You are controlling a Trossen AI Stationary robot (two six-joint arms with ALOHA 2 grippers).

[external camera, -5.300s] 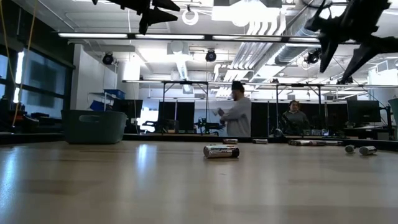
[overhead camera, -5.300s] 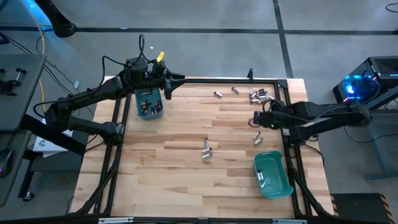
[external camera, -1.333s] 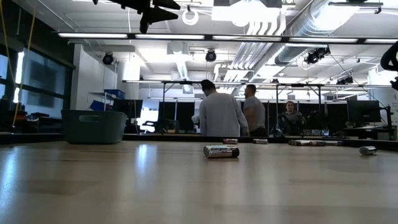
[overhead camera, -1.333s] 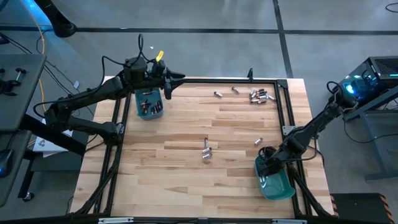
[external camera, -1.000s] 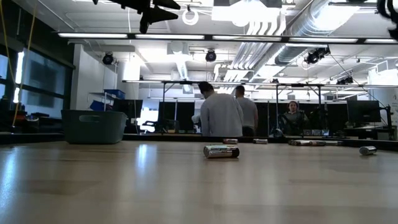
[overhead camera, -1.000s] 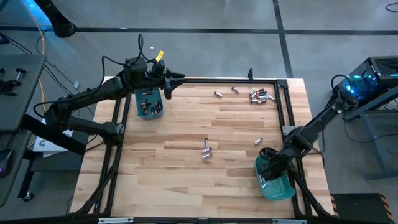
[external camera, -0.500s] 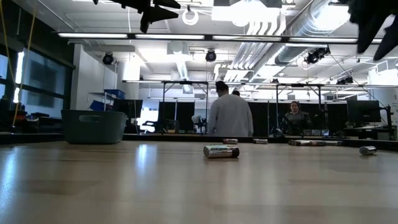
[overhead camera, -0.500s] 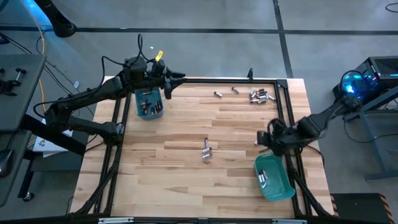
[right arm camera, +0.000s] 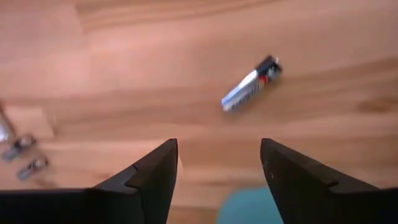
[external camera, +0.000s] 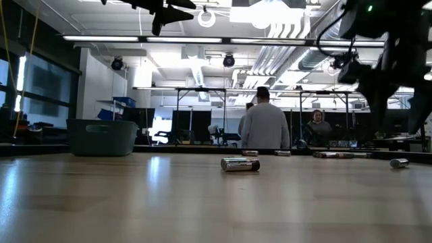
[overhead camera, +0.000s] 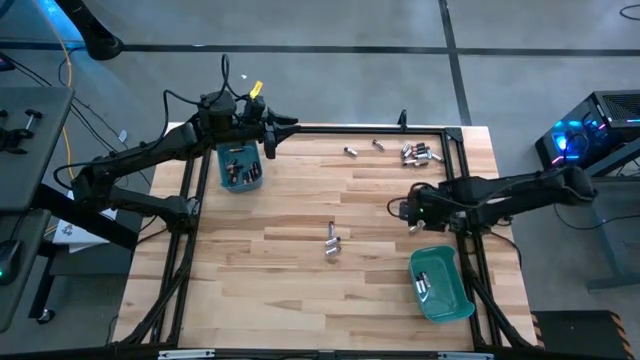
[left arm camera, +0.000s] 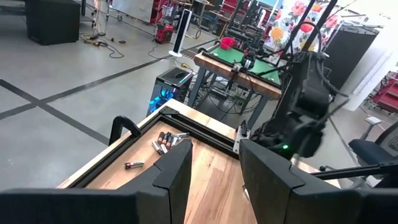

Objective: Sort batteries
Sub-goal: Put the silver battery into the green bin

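Batteries lie loose on the wooden table: a cluster [overhead camera: 420,153] and two singles [overhead camera: 351,152] by the far edge, three in the middle, and one silvery-and-dark cell [right arm camera: 252,84] at the right. My right gripper [overhead camera: 409,211] hangs open above the table beside that cell, fingers pointing down, touching nothing. My left gripper [overhead camera: 272,137] stands open and level above the far left corner, next to a teal bin [overhead camera: 240,166] that holds batteries. A second teal bin [overhead camera: 440,283] at the near right has a few batteries in it.
A black frame [overhead camera: 455,180] runs along the table's edges, close to my right arm. Beyond the table people stand in the room [external camera: 263,125]. Bare wood [overhead camera: 290,290] stretches across the near left half.
My right gripper has swung from above the near-right teal bin toward the far edge and a little leftward, turning as it went. It now hangs over the table beside the single cell. The batteries and bins have stayed where they were.
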